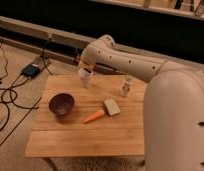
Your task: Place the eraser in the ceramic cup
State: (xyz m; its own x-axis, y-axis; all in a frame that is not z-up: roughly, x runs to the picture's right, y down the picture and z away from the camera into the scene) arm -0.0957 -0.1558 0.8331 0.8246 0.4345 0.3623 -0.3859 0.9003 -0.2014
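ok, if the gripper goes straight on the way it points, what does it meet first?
Likely the ceramic cup: the gripper points down just above it, near the table's far edge. Depth is unclear, so it could pass just behind the cup.

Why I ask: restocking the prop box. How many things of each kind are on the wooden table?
Cups: 1, the ceramic cup
Bowls: 1, the purple bowl
Jars: 1, the small clear jar
Blocks: 1, the beige block
Carrots: 1, the orange carrot
Total: 5
The gripper hangs shut just above the cup; no eraser shows.
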